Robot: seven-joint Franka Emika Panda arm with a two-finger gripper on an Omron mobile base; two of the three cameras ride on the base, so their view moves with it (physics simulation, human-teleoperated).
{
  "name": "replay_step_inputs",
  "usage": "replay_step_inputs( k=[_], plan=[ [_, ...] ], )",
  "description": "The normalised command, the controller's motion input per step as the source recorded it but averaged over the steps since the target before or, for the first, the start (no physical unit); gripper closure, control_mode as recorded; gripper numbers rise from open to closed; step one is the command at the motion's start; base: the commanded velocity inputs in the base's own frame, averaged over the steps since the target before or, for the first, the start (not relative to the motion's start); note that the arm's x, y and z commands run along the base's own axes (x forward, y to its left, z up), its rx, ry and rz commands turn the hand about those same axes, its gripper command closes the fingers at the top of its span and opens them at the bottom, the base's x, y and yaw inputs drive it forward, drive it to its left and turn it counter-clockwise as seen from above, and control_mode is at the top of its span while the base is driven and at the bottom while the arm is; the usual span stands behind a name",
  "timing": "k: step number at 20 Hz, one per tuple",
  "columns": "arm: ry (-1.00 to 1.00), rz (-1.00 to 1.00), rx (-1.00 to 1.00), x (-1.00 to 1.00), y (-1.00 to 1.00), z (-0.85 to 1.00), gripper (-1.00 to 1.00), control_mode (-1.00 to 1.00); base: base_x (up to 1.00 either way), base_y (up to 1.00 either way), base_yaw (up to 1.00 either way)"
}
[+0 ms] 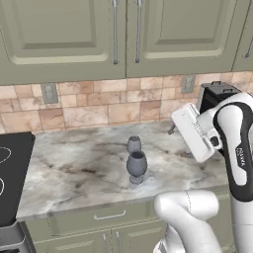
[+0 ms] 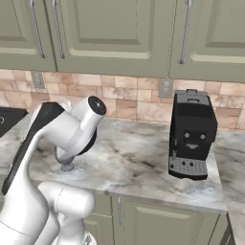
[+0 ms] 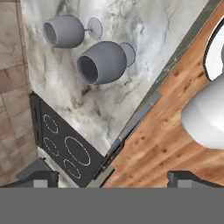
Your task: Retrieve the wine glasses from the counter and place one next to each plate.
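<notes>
Two grey wine glasses stand upright, close together, in the middle of the marble counter (image 1: 74, 168). The larger, darker glass (image 1: 137, 165) is in front and the smaller, paler one (image 1: 134, 144) is just behind it. In the hand view the larger glass (image 3: 103, 62) and the smaller glass (image 3: 65, 31) sit in the upper left. My gripper (image 3: 113, 179) is open with nothing between its fingertips. It hangs above the counter, to the right of the glasses and well apart from them. In the right base view my arm hides the glass bowls. The plates are out of view.
A black stovetop (image 1: 10, 173) borders the counter on the left. A black coffee machine (image 2: 191, 134) stands at the right against the tiled wall. Green upper cabinets (image 1: 113, 34) hang overhead. Wooden floor (image 3: 166, 140) lies in front of the counter's edge.
</notes>
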Motion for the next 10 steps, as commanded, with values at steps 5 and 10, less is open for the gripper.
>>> replay_step_inputs(
  k=[5,10],
  plan=[
    [0.27,0.00,0.07,0.10,0.00,-0.03,-1.00,-1.00,0.00,0.00,0.00],
    [0.21,0.00,0.06,0.13,0.00,-0.22,-1.00,-1.00,0.00,0.00,0.00]
  ],
)
